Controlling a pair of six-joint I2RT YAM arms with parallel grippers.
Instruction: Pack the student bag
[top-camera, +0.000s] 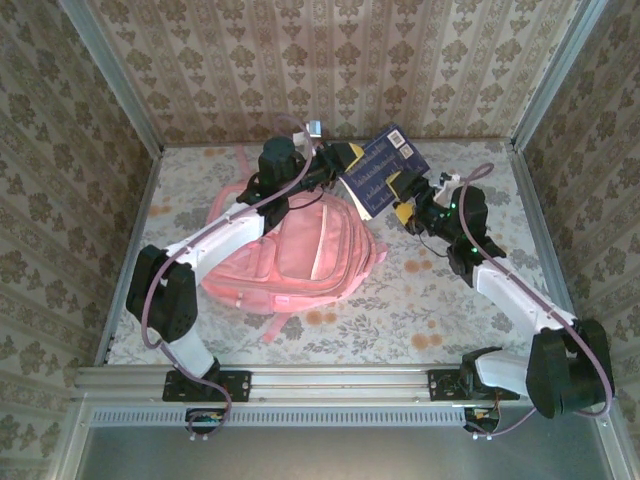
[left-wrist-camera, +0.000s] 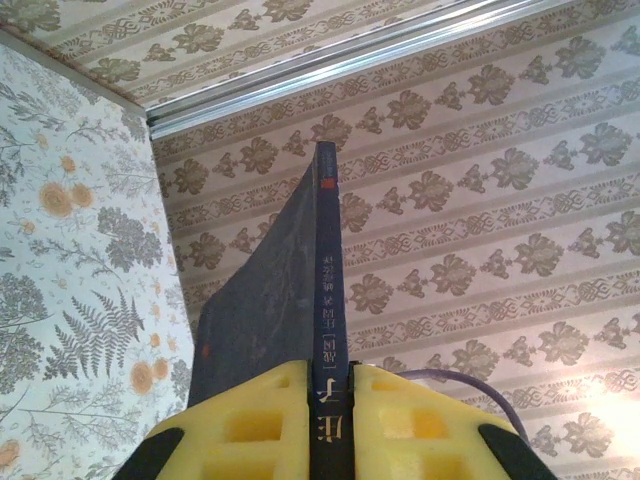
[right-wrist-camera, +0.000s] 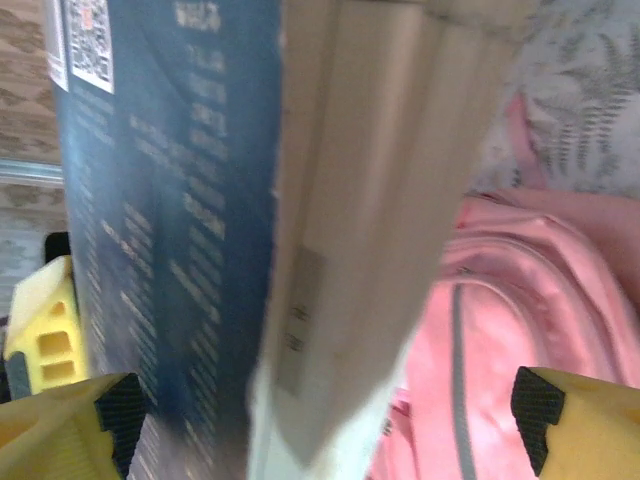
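Note:
The student bag (top-camera: 300, 250), a large pink backpack, lies flat on the table left of centre; its pink fabric and a grey zip line (right-wrist-camera: 530, 300) show in the right wrist view. My left gripper (top-camera: 350, 157) reaches over the bag's far end and is shut on a dark blue book (top-camera: 385, 160), which stands tilted in the air. Its yellow fingers (left-wrist-camera: 260, 430) clamp the book's spine (left-wrist-camera: 327, 260). My right gripper (top-camera: 402, 198) is open at the book's near edge, its jaws (right-wrist-camera: 320, 415) wide apart around the blue cover and pale page edges (right-wrist-camera: 170, 250).
The table (top-camera: 430, 300) has a floral cloth and is boxed in by patterned walls (top-camera: 60, 150) with metal corner posts (top-camera: 110, 70). A metal rail (top-camera: 350, 382) runs along the near edge. Bare cloth lies right of the bag and in front of it.

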